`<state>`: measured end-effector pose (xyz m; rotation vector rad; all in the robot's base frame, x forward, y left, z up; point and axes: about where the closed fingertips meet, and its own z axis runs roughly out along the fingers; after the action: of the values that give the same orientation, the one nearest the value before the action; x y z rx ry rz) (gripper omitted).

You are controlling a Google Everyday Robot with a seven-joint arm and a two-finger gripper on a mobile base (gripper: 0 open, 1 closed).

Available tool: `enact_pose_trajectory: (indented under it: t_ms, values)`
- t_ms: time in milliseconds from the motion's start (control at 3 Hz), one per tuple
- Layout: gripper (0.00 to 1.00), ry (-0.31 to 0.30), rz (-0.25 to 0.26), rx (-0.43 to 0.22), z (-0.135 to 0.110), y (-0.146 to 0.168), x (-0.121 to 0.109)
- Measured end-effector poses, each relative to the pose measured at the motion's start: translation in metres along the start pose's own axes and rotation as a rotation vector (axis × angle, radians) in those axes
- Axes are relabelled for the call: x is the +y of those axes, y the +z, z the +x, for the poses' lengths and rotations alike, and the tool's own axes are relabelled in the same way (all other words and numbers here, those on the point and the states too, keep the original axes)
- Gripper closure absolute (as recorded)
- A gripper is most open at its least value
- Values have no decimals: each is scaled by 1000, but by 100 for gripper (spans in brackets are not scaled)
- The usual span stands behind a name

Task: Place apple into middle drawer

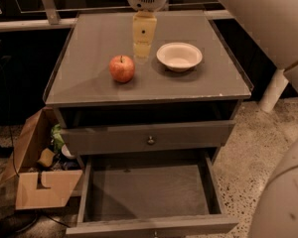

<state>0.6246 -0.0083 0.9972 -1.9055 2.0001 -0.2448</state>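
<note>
The apple (121, 68), red-orange with a short stem, sits on the grey cabinet top (89, 38), left of centre. My gripper (142, 46) hangs from its white wrist over the back middle of the top, just right of and behind the apple, between it and the white bowl (179, 56). It holds nothing. The middle drawer (149, 195) is pulled out low at the front, with a bare grey floor and a thick front board.
A drawer with a round metal knob (150, 140) is slightly out above the open one. An open cardboard box (37, 175) with clutter stands on the floor at the left. My white arm (260, 19) crosses the upper right. A white leg (272, 90) stands at the right.
</note>
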Motion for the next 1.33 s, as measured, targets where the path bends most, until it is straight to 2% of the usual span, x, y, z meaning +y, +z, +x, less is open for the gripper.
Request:
enact_pose_trajectory:
  t_ms: [333,667,1000,1333]
  values:
    - [0,20,39,-5,-11,15,-10]
    - [0,23,18,-19,-16,32,-19]
    - [0,28,-31,-94,-18,47,-21]
    - [0,28,-39,-106,-21,48,-20]
